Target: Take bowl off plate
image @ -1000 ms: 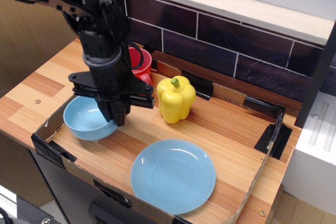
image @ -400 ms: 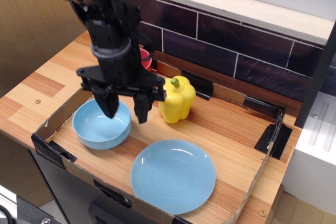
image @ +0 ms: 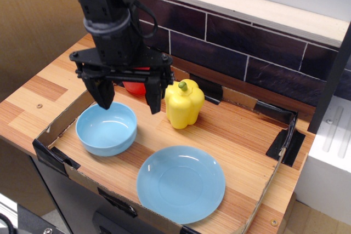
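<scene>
Upright bowl (image: 106, 128), left of empty plate (image: 181, 184)

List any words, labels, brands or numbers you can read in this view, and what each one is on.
None can be read. The bowl, plate, yellow pepper, red cup, open pincer, brick wall and wooden table all show plain, unmarked surfaces.

We see a wooden worktop (image: 230, 130), striped grain, fenced by a low cardboard rim (image: 55, 152) taped with black at the corners. On it: light-blue bowl (image: 106, 129) at 9 o'clock, flat light-blue plate (image: 180, 183) at 6 o'clock, apart from the bowl. Yellow pepper (image: 184, 104) upright near center. Red cup (image: 134, 86) at 11 o'clock, mostly hidden.
</scene>
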Action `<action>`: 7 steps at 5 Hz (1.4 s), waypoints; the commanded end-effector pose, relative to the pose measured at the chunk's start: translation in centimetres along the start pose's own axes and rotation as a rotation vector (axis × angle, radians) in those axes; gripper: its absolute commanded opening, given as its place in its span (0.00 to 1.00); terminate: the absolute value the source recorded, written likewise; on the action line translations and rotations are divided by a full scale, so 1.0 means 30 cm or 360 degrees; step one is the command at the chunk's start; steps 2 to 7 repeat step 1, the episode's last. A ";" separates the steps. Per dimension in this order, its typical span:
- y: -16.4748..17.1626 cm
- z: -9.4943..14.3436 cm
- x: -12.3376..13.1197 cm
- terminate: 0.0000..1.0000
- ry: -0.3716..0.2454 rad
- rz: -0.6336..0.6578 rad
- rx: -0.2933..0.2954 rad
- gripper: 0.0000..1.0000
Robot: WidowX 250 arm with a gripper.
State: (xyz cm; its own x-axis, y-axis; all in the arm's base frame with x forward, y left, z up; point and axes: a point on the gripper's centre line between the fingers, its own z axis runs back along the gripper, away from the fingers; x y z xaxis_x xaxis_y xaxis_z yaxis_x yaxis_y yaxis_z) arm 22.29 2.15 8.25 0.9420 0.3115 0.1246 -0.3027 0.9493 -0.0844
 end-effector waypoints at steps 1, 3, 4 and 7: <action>-0.007 0.037 0.034 1.00 -0.0069 -0.0007 -0.0017 1.00; -0.007 0.037 0.034 1.00 -0.0069 -0.0007 -0.0017 1.00; -0.007 0.037 0.034 1.00 -0.0069 -0.0007 -0.0017 1.00; -0.007 0.037 0.034 1.00 -0.0069 -0.0007 -0.0017 1.00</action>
